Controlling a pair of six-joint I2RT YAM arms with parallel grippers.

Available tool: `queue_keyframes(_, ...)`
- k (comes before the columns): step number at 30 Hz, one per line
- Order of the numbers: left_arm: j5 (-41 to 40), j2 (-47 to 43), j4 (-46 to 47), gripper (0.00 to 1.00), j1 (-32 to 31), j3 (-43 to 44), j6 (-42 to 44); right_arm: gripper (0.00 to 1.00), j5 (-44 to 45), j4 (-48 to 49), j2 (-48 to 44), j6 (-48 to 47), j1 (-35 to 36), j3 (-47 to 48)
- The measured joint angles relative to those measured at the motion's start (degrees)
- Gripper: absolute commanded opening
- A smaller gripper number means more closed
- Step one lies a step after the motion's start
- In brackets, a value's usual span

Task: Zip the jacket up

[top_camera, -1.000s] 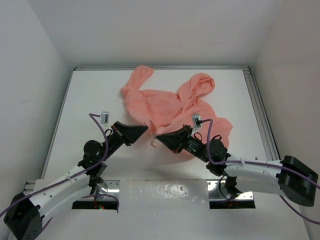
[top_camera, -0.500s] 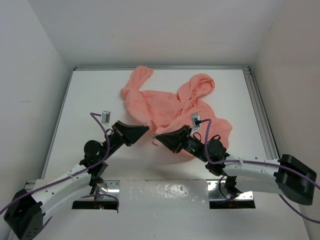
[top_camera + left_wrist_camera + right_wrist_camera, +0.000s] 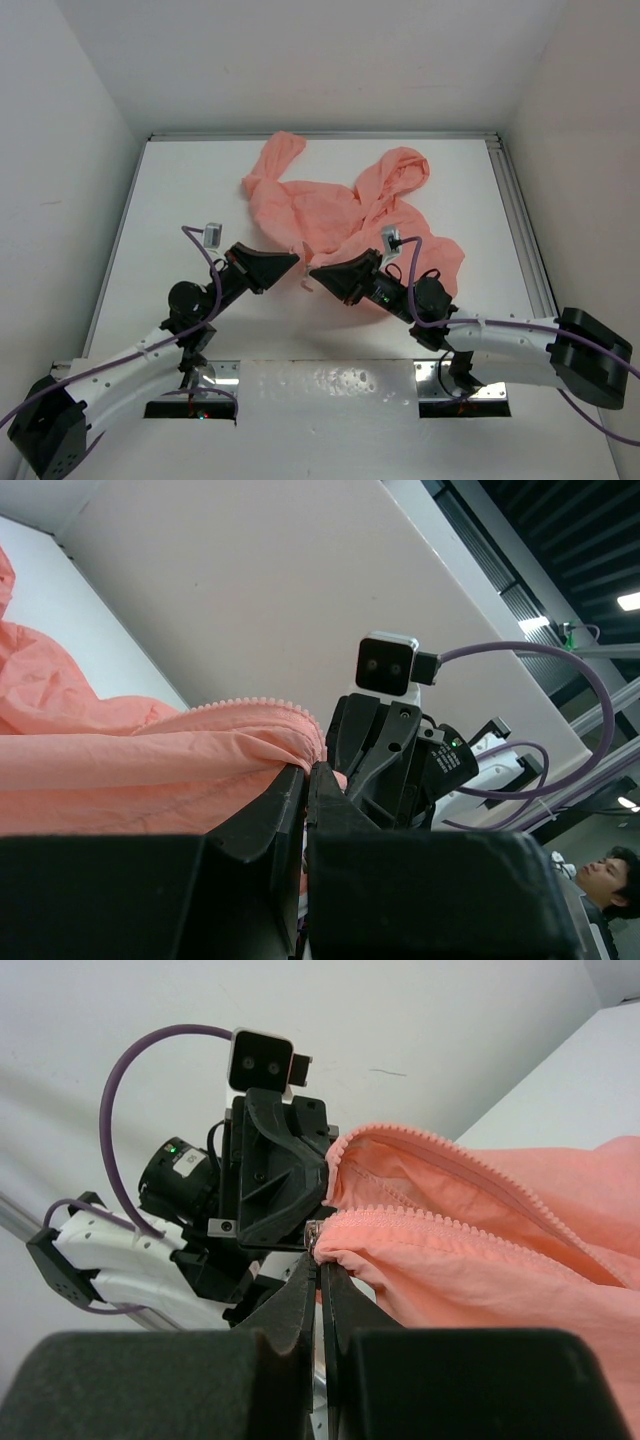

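The salmon-pink hooded jacket [image 3: 345, 205] lies crumpled at the back middle of the white table, hood to the right. My left gripper [image 3: 297, 257] is shut on the bottom corner of one zipper edge of the jacket [image 3: 150, 770], just left of the hem. My right gripper [image 3: 312, 272] is shut on the bottom corner of the other zipper edge [image 3: 480, 1260], beside the small metal slider [image 3: 312, 1234]. The two grippers face each other, tips almost touching. Both zipper tracks run apart above the pinch.
White walls enclose the table on three sides. A metal rail [image 3: 520, 220] runs along the table's right edge. A loose pink drawstring end [image 3: 306, 285] hangs under the gripper tips. The arm bases and mounting plates [image 3: 330, 385] sit at the near edge.
Both grippers have edged a little closer together with the jacket's zipper edges in them. The jacket body has not shifted.
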Motion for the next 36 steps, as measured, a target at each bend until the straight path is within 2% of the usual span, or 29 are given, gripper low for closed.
queue_keyframes(36, 1.22, 0.46, 2.73, 0.0, -0.09, -1.14, -0.24, 0.0, 0.17, -0.04, 0.39, -1.22, 0.0, 1.05)
